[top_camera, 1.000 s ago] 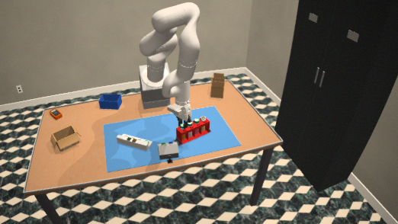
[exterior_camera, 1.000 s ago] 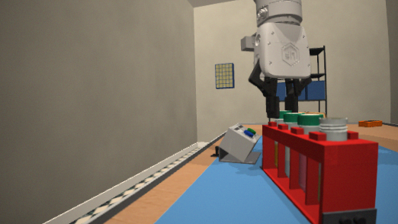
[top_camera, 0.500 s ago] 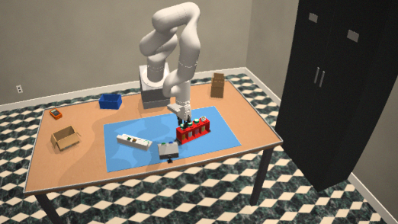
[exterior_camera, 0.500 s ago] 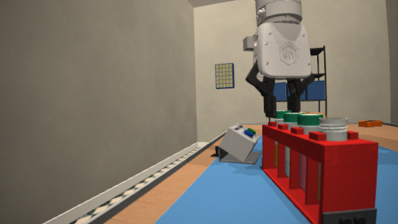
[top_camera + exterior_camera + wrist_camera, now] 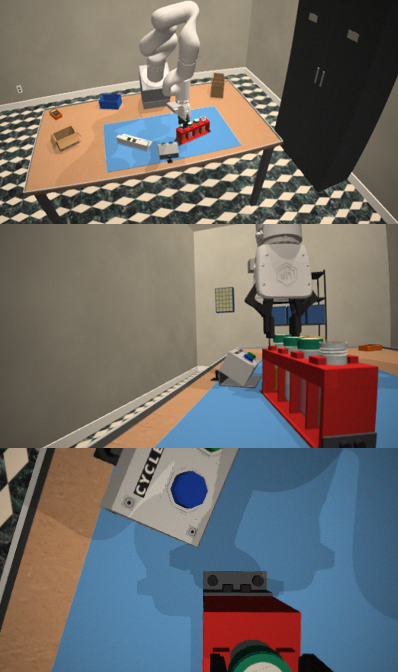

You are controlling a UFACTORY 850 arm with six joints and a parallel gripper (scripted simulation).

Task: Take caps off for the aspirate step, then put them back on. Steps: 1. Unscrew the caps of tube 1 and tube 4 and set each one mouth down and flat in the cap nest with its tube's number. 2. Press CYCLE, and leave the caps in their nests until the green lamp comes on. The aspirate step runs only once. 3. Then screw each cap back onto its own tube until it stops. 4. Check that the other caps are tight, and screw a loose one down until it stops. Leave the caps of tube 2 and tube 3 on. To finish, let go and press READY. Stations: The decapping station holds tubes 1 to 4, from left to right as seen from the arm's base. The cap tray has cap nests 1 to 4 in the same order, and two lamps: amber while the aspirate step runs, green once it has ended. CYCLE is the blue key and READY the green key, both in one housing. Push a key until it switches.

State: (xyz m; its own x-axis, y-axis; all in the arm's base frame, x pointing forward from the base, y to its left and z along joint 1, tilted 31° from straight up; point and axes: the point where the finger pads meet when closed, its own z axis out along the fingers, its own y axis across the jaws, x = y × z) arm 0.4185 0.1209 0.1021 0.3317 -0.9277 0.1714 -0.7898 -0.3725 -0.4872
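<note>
Four tubes stand in the red station (image 5: 209,129) (image 5: 351,399) (image 5: 252,630). The tube 4 cap (image 5: 182,126) (image 5: 282,337) (image 5: 260,654) is on its tube at the station's far end in the exterior view; its lower edge is cut off in the wrist view. The claw (image 5: 184,123) (image 5: 282,334) (image 5: 263,663) is part-open about this cap, not gripping it, its fingertips largely cropped in the wrist view. Caps 2 (image 5: 197,121) (image 5: 309,344) and 3 (image 5: 190,124) (image 5: 293,341) are on; tube 1 (image 5: 203,119) (image 5: 333,353) is bare-mouthed. Liquid levels: cannot tell.

Housing (image 5: 168,151) (image 5: 236,368) (image 5: 162,503) near the station; blue key (image 5: 171,142) (image 5: 249,357) (image 5: 189,490) visible, green key (image 5: 163,143) (image 5: 251,354) (image 5: 213,449) mostly out of the wrist frame. White tray (image 5: 133,145) on the mat (image 5: 118,161) (image 5: 213,422) (image 5: 125,573), seen only from the top; nest contents and lamp state too small to read. Farther out on the surface (image 5: 72,171) (image 5: 168,418) (image 5: 55,568): blue bin (image 5: 110,103), open carton (image 5: 66,141).

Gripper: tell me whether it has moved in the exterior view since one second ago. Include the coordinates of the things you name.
Yes, slightly: the gripper (image 5: 184,123) (image 5: 282,337) (image 5: 264,665) appears a little higher, judged against the red rack (image 5: 179,134) (image 5: 351,395) (image 5: 250,628).
</note>
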